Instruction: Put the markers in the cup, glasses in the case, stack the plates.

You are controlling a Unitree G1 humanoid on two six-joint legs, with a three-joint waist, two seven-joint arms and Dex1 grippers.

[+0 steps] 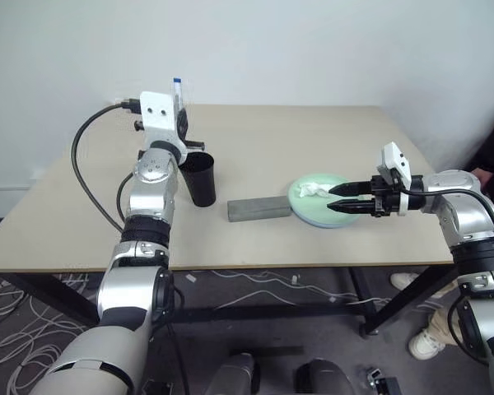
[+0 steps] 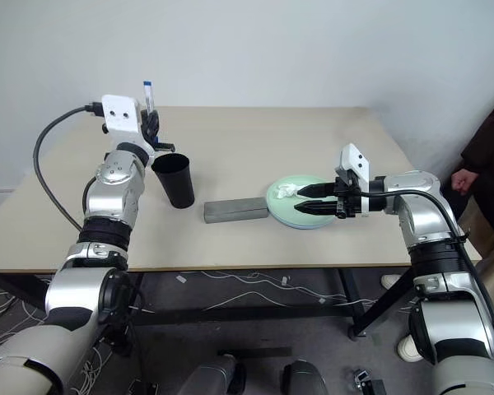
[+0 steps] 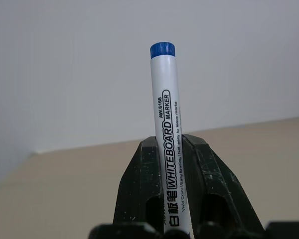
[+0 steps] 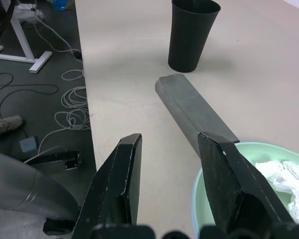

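My left gripper (image 1: 178, 117) is shut on a white marker (image 3: 167, 119) with a blue cap, held upright above and just behind the black cup (image 1: 199, 177). The grey case (image 1: 259, 208) lies shut in the middle of the table. To its right, a mint green plate (image 1: 333, 218) rests on a light blue one whose rim (image 4: 193, 199) shows beneath it. A crumpled white tissue (image 1: 313, 189) sits on the green plate. My right gripper (image 1: 339, 198) hovers open over the plates' right side, pointing left. The glasses are out of view.
A person in a dark sleeve (image 2: 482, 156) stands at the table's right side. Cables (image 1: 255, 284) lie on the floor under the table. The table's front edge (image 1: 272, 266) runs beneath both arms.
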